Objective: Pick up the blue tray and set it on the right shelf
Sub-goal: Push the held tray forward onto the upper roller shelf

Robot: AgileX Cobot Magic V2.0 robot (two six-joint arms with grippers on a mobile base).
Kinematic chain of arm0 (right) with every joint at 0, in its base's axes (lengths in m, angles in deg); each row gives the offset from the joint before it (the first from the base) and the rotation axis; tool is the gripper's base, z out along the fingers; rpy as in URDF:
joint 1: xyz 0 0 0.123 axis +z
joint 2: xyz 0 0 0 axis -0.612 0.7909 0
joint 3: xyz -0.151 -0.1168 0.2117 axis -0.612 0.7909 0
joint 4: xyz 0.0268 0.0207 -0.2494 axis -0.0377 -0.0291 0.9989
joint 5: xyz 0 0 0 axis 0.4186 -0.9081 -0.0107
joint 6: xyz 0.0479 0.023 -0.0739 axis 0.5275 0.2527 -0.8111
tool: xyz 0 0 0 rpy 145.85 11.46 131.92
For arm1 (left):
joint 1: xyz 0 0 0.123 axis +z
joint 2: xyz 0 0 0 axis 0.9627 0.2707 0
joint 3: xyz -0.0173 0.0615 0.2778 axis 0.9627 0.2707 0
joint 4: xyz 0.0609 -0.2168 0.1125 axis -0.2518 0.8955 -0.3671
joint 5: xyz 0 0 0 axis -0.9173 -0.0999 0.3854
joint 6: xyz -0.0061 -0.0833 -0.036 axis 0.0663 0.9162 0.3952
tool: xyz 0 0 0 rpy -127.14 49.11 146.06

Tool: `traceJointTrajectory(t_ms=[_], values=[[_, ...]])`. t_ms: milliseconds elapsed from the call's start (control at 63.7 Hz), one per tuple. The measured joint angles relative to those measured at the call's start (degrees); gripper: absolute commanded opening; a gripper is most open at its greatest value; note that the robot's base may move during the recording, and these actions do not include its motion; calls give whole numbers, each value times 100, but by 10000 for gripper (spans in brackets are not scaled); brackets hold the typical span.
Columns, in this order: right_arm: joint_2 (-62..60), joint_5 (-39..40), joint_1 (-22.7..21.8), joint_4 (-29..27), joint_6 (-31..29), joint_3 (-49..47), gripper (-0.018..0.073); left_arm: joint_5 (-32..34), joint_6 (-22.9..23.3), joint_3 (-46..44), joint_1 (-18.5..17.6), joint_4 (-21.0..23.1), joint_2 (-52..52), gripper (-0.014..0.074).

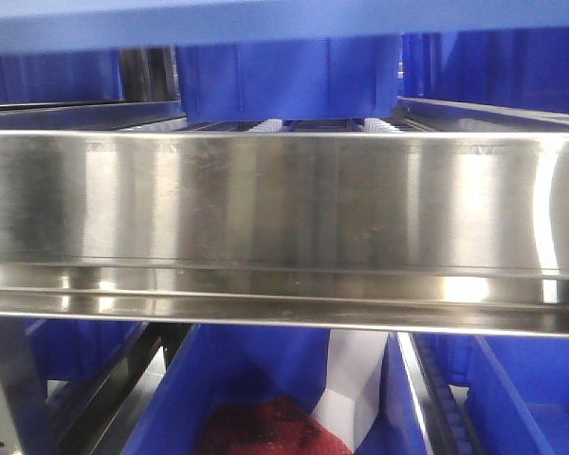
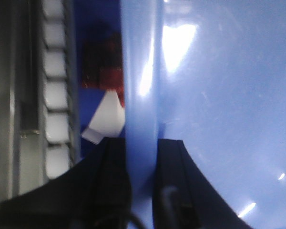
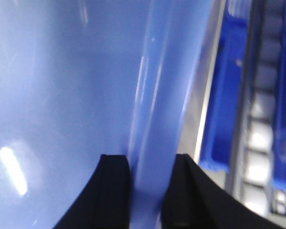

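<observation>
The blue tray is glossy periwinkle plastic. Its underside shows as a band across the top of the front view (image 1: 218, 21), above the shelf. My left gripper (image 2: 142, 157) is shut on the tray's left rim (image 2: 140, 86), one black finger on each side. The tray's floor (image 2: 229, 105) fills the right of that view. My right gripper (image 3: 151, 167) is shut on the tray's right rim (image 3: 167, 81). The tray's floor (image 3: 62, 86) lies to the left there. The right shelf shows as a wide brushed steel front rail (image 1: 284, 204) with white roller tracks (image 1: 266, 124) behind it.
Deep dark-blue bins (image 1: 284, 81) stand on the rollers at the back of the shelf. More blue bins (image 1: 256, 389) sit on the level below, one with red contents (image 1: 261, 427). White rollers run beside the tray in the left wrist view (image 2: 55, 95) and the right wrist view (image 3: 260, 138).
</observation>
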Motion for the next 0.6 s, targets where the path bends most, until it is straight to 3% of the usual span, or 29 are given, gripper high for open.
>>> traceJointTrajectory(t_ms=[455, 596], values=[[1391, 241, -45, -128, 34, -182, 57, 176, -137, -278, 198, -378, 1312, -45], [1589, 287, -54, -128, 45, -182, 114, 190, -137, -278, 208, -419, 1527, 45]])
